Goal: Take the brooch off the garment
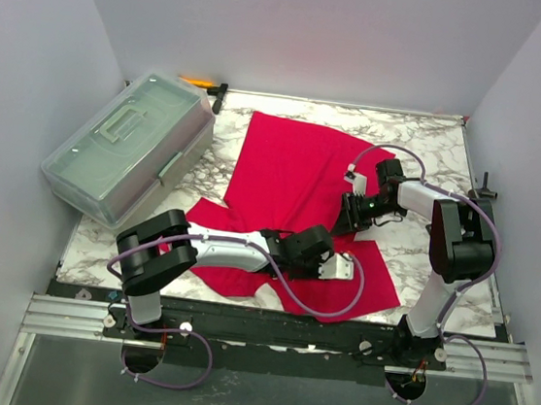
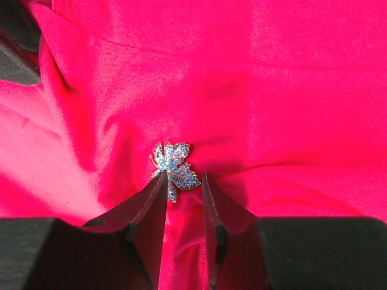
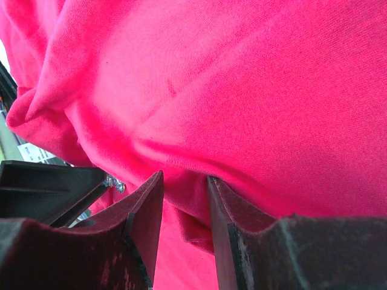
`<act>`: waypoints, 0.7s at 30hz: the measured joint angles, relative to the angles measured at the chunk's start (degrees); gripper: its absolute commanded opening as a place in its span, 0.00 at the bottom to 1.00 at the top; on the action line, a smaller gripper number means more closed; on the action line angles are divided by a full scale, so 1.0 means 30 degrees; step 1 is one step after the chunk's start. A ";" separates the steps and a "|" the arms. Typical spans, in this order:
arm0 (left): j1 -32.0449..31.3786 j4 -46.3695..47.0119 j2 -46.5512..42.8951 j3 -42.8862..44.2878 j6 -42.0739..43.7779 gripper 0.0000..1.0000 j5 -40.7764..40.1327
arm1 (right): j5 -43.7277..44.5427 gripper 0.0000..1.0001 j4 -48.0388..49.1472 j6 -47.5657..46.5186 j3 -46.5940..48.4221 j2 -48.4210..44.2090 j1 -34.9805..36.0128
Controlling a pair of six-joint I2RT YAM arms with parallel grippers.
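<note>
Left gripper (image 2: 184, 177) straddles lower tip of brooch (image 2: 174, 166) on garment (image 2: 278, 90).

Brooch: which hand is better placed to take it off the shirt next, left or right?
Left. The brooch lies at the fingertips of the left hand, partly between them. The right hand seems to pinch a fold of the garment, holding the cloth.

White marbled counter (image 1: 423, 147), grey-veined. Red garment (image 1: 289, 170) spread from centre toward the near edge, rumpled at the near side. Clear lidded plastic box (image 1: 130, 147) set askew along the left edge. Orange-handled tool (image 1: 206, 85) in the far-left corner, behind the box. Small black object (image 1: 485, 185) at the right edge.
</note>
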 measured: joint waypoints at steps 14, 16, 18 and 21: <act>0.2229 -0.0007 -0.0058 0.0729 -0.0947 0.20 0.1086 | -0.0015 0.41 -0.0007 0.0000 0.0000 0.0000 0.0000; 0.2382 -0.0015 -0.0073 0.0780 -0.1042 0.19 0.1348 | -0.0022 0.41 -0.0007 -0.0007 0.0000 0.0000 0.0000; 0.2404 -0.0022 -0.0073 0.0809 -0.1086 0.18 0.1632 | -0.0029 0.41 -0.0007 -0.0007 0.0000 0.0000 0.0000; 0.2404 -0.0015 -0.0073 0.0831 -0.1078 0.13 0.1996 | -0.0066 0.41 -0.0007 -0.0007 0.0000 0.0000 0.0000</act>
